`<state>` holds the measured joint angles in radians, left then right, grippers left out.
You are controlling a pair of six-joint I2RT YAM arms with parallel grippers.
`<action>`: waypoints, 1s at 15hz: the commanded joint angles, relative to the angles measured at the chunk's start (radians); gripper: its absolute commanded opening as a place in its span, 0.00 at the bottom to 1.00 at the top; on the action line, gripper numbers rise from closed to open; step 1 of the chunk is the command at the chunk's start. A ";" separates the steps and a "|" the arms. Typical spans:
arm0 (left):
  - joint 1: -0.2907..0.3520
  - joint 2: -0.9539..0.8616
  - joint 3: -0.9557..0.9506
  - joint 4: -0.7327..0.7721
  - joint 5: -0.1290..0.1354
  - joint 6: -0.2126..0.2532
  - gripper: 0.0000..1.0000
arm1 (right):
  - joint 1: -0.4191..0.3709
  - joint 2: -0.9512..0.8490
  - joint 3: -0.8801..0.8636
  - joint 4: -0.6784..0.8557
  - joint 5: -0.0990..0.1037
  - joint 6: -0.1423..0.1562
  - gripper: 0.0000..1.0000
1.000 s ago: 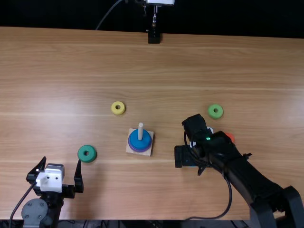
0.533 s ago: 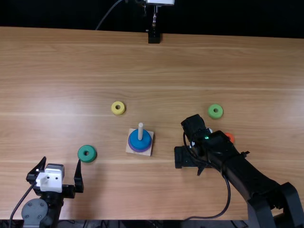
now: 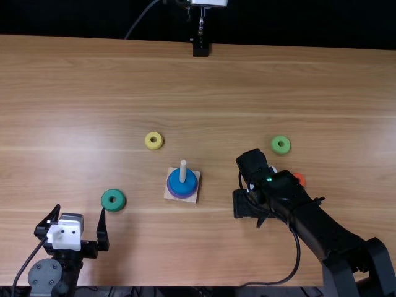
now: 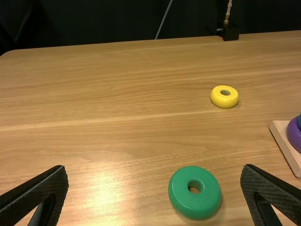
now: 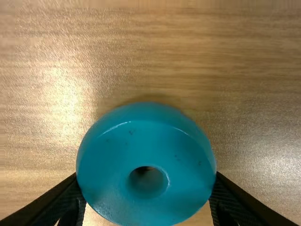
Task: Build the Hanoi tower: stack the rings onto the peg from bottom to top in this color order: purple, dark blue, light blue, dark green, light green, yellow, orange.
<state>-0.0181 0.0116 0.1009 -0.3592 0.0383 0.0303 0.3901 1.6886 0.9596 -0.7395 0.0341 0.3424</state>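
Top and wrist views. The R end effector (image 3: 246, 204) has the lt blue ring (image 5: 146, 207) btwn its fingers (image 5: 61, 200), spread only to ring width, one against each side; the ring's hole faces the wrist cam. Whether the ring bears on the tabletop (image 3: 93, 80) can't be told. In the top view this end effector sits R of the wooden base (image 3: 193, 197), w/ a strip of tabletop btwn them, well apart from the far edge and nearer the near one.

On the base, the purple ring (image 3: 179, 195) lies lowest around the upright peg (image 3: 183, 171), w/ the dk blue ring (image 3: 189, 185) directly on top; the peg's upper part stands above both.

The L end effector (image 3: 80, 208) is held nr the near edge, fingers wide apart, nothing btwn them. The dk green ring (image 3: 106, 201) lies flat just past its R fingertip in the top view, apart from both fingers in the L wrist view; a gap of tabletop separates ring & base.

Other rings, all flat: yellow ring (image 3: 154, 146), beyond the base & slightly L of it; lt green ring (image 3: 276, 147), beyond the R end effector, to its R; orange ring (image 3: 299, 179), nearer than the lt green one, partly hidden by the R arm (image 3: 322, 226). A broad stretch of tabletop runs from the yellow & lt green rings to the far edge, where a black mount (image 3: 200, 48) stands.
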 commanded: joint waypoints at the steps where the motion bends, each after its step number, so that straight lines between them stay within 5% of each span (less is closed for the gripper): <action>1: 0.000 -0.012 -0.101 -0.086 0.019 0.018 1.00 | 0.004 0.005 -0.009 0.000 0.006 0.017 0.07; 6: 0.001 -0.012 -0.101 -0.086 0.019 0.018 1.00 | 0.049 -0.029 0.107 -0.035 0.003 0.013 0.07; 12: 0.001 -0.012 -0.101 -0.086 0.019 0.018 1.00 | 0.121 -0.118 0.352 -0.246 0.001 -0.006 0.07; 15: 0.001 -0.012 -0.101 -0.086 0.019 0.018 1.00 | 0.196 -0.109 0.541 -0.410 -0.001 -0.088 0.07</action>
<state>-0.0181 0.0116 0.1009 -0.3599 0.0387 0.0307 0.5709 1.5871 1.4536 -1.1522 0.0341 0.2916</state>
